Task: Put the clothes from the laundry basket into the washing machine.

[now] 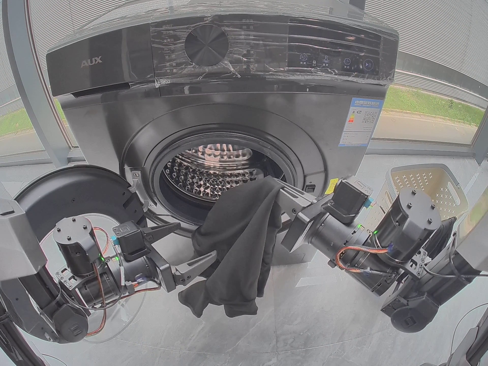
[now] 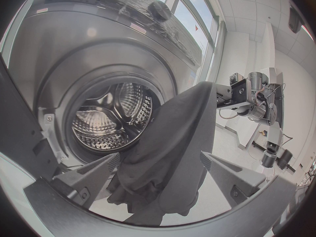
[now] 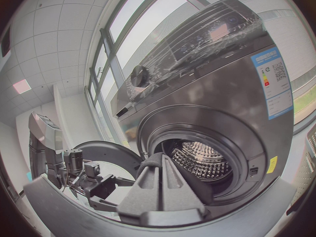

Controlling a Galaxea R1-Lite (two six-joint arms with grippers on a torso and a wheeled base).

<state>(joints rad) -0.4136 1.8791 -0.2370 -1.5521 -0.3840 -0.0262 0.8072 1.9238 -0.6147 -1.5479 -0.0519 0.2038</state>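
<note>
Your right claw (image 3: 160, 162) is clamped on the limp black cloth garment (image 1: 244, 240), just before the grey washing machine's (image 1: 229, 108) open drum (image 1: 208, 174). Your left claw (image 1: 195, 240) gapes wide beside its hanging folds.

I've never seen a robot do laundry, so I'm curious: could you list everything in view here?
washing machine: one, dark grey, straight ahead.
door: one, dark, swung open to the robot's left.
drum: one, shiny steel, behind the round opening.
garment: one, black, hanging in front of the opening.
laundry basket: one, cream, on the floor right of the machine.
label: one, blue and white, on the machine's front.
floor: grey tiles.
right gripper: shut on the garment's top, at the opening.
left gripper: open, low beside the garment.
</note>
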